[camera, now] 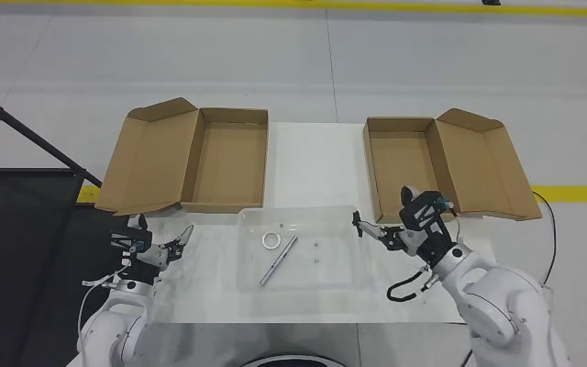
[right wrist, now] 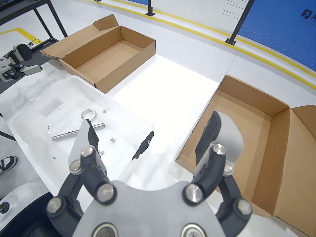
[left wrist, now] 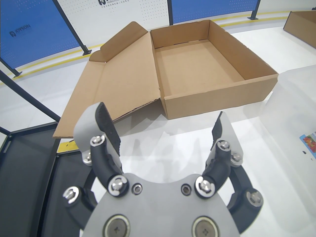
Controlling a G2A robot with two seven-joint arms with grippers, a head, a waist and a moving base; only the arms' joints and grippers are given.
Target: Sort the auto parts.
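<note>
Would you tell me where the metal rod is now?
In the top view the metal rod lies in the left half of the clear tray, beside the ring.

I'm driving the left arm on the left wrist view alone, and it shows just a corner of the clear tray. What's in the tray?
Observer: A metal ring, a metal rod and some small fasteners lie in the clear tray.
Operator: Which are nearest my side?
Observer: The ring and the rod lie in the tray's half nearer the left gripper. The fasteners lie farther toward the other arm.
Operator: Where is the other arm?
Observer: The right gripper hangs open and holds nothing, over the tray's edge beside the right box.
</note>
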